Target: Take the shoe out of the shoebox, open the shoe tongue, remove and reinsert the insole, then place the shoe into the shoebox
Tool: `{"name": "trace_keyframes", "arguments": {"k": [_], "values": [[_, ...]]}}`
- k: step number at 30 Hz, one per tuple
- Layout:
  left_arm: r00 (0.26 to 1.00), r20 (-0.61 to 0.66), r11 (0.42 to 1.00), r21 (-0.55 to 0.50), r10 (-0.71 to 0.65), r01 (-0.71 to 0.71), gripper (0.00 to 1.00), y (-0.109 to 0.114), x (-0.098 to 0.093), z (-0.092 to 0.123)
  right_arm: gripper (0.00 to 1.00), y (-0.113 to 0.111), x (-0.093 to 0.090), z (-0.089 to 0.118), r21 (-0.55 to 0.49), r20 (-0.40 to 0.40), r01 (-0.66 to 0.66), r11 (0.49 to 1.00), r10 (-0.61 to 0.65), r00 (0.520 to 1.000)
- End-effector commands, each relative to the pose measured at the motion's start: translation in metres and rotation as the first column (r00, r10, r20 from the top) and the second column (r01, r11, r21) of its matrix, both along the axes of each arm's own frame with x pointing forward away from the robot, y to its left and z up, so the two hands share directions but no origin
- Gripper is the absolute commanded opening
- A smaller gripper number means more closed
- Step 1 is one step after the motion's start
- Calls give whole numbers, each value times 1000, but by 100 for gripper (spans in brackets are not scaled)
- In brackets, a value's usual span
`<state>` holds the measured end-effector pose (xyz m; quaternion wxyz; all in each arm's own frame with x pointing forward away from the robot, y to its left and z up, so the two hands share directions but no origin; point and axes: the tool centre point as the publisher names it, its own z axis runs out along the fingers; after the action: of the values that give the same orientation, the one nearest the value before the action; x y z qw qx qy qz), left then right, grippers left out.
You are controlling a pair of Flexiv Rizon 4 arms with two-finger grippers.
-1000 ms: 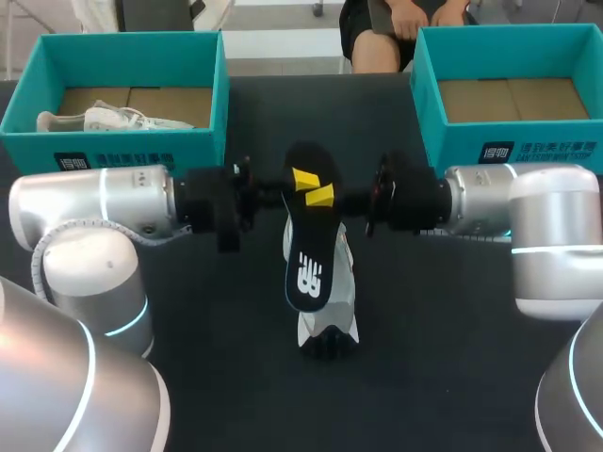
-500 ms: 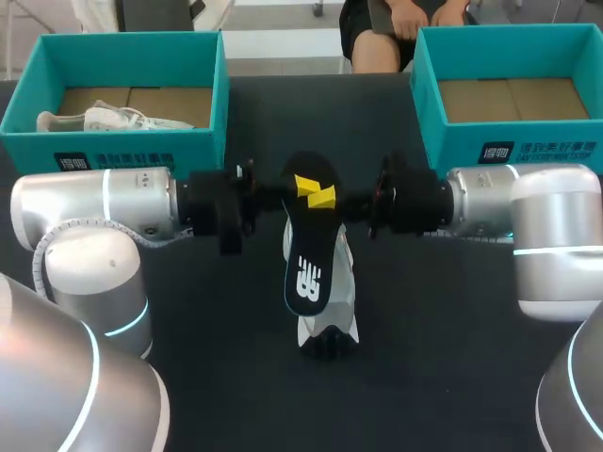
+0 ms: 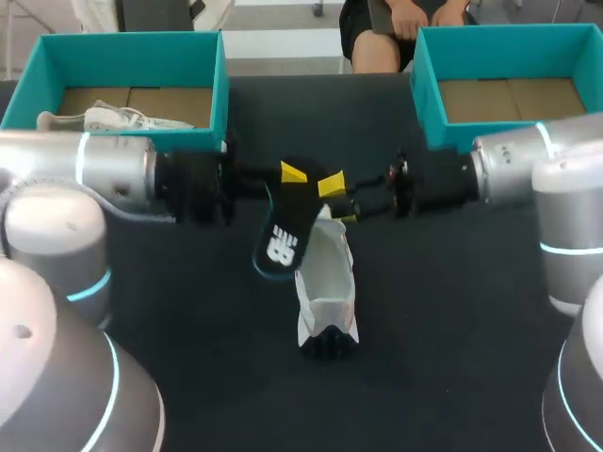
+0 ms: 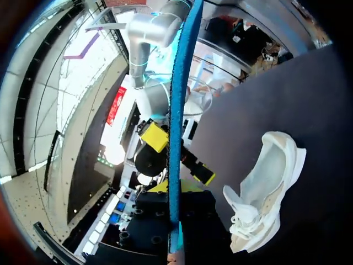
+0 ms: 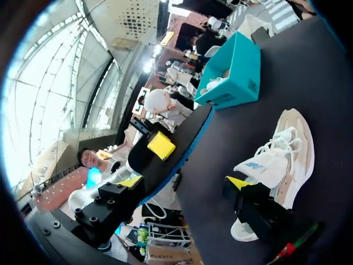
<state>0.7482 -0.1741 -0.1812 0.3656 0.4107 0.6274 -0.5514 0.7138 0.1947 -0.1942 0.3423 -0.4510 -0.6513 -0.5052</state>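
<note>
Nearest, the pale shoe [image 3: 325, 292] sits upright on the table [image 3: 452, 311], outside both boxes. Just beyond it, the left gripper [image 3: 292, 177] pinches the tilted black insole [image 3: 280, 235]. The right gripper [image 3: 340, 201] hangs alongside, fingers spread. Farther back stand the left shoebox [image 3: 219, 85] and the right shoebox [image 3: 429, 94].

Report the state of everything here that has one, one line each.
shoe: upright on the table, insole out
insole: held off the table, clear of the shoe
left gripper: shut on the insole
right gripper: open, close to the insole
left shoebox: open, second shoe inside
right shoebox: open
</note>
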Motion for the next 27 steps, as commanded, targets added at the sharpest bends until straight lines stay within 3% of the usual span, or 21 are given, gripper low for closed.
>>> {"name": "trace_keyframes", "arguments": {"k": [1,4,7,25,27], "values": [[989,-122,995,35,-85,90,0,12,-3,9,100,-5,2,8,-247,260,-75,966,140,955],[983,-160,995,31,-90,96,0,13,-10,10,100,-6,4,8,-284,335,-134,949,230,914],[972,-215,994,31,-95,104,0,13,-15,9,100,-6,4,8,-284,335,-134,949,230,914],[972,-215,994,31,-95,104,0,13,-15,9,100,-6,4,8,-284,335,-134,949,230,914],[972,-215,994,31,-95,104,0,13,-15,9,100,-21,6,5,-312,494,-106,944,257,831]]}}
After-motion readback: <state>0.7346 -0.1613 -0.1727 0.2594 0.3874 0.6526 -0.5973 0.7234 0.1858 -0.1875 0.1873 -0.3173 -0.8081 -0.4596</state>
